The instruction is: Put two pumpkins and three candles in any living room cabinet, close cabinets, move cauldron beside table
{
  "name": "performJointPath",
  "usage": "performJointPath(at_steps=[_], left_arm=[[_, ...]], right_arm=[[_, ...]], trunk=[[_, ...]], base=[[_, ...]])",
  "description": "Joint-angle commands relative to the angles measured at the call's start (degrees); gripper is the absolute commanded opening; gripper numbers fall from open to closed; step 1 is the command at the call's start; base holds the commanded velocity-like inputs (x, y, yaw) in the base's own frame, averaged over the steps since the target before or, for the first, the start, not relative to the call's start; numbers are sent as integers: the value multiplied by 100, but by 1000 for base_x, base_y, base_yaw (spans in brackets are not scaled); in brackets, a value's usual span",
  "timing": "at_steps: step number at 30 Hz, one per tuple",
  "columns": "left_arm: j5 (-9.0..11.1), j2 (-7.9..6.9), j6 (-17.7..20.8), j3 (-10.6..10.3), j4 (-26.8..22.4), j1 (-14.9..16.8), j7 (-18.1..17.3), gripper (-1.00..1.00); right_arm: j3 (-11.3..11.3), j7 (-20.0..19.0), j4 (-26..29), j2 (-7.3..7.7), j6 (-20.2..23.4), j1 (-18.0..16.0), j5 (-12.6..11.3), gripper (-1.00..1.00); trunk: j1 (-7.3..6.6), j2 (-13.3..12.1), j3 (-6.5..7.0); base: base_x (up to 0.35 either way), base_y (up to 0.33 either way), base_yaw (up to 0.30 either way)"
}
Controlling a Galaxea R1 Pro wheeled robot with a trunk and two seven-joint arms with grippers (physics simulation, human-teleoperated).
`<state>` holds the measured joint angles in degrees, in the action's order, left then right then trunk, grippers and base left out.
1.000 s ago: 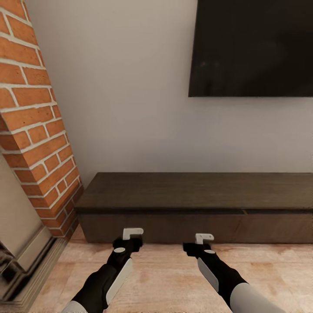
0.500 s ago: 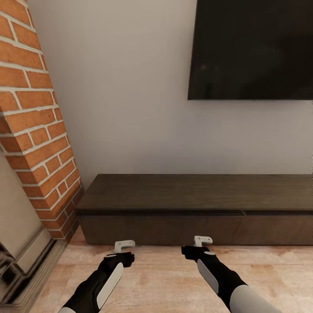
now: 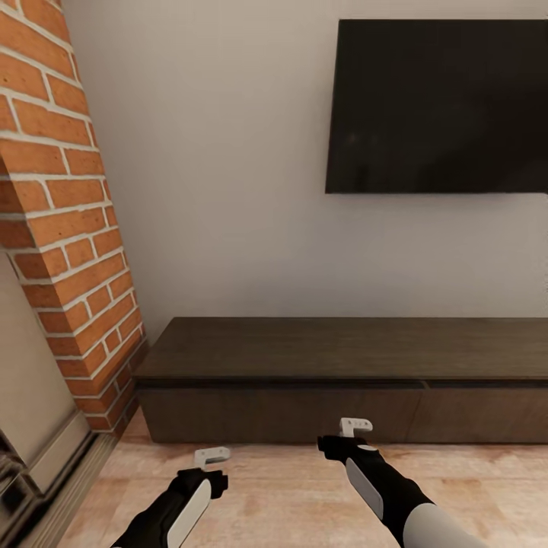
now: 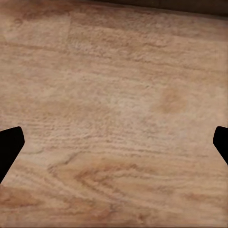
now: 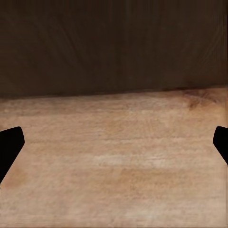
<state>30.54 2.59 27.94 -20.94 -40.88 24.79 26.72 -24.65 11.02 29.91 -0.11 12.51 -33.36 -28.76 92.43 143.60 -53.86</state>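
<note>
The cabinet [image 3: 342, 380] is a long, low dark-brown wood unit with a plank top and flat handleless fronts, all flush. It stands against a pale matte wall under a flat black TV [image 3: 438, 106]. At its left end rises a column of orange brick [image 3: 68, 228] with light mortar joints. The floor [image 3: 289, 487] is light wood with a broad, swirling grain.

In the head view both arms reach forward low over the floor, short of the cabinet. The left gripper [image 3: 211, 457] sits farther back from it than the right gripper [image 3: 355, 426]; each carries a small white bracket on black housing.

The left wrist view looks down on bare floorboards, with a dark strip of cabinet base at the far edge. The right wrist view faces the cabinet's [image 5: 114, 45] smooth dark front meeting the floor. In both, the black fingers [image 4: 9, 147] [image 5: 9, 147] show at opposite edges, spread wide, holding nothing.
</note>
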Motion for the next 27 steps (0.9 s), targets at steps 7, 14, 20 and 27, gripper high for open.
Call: performJointPath(at_steps=[7, 14, 20, 27], left_arm=[[82, -9, 2, -24, 66, 0, 53, 100], [115, -13, -12, -24, 71, 0, 52, 100], [106, -15, -16, -21, 71, -26, 52, 100], [102, -16, -16, -20, 71, -43, 52, 100]], right_arm=[[-40, 48, 8, 11, 20, -4, -49, 100], [-40, 36, -19, 11, -24, -4, -42, 100], [-40, 32, -29, 11, -37, -4, -50, 100], [-40, 27, -27, 11, -38, -4, -46, 100]], trunk=[[-19, -7, 150], [-37, -17, 305], [-53, -25, 438], [-71, -34, 593]], base=[[0, 0, 0], [-53, 0, 0], [-291, 0, 0], [-322, 0, 0]])
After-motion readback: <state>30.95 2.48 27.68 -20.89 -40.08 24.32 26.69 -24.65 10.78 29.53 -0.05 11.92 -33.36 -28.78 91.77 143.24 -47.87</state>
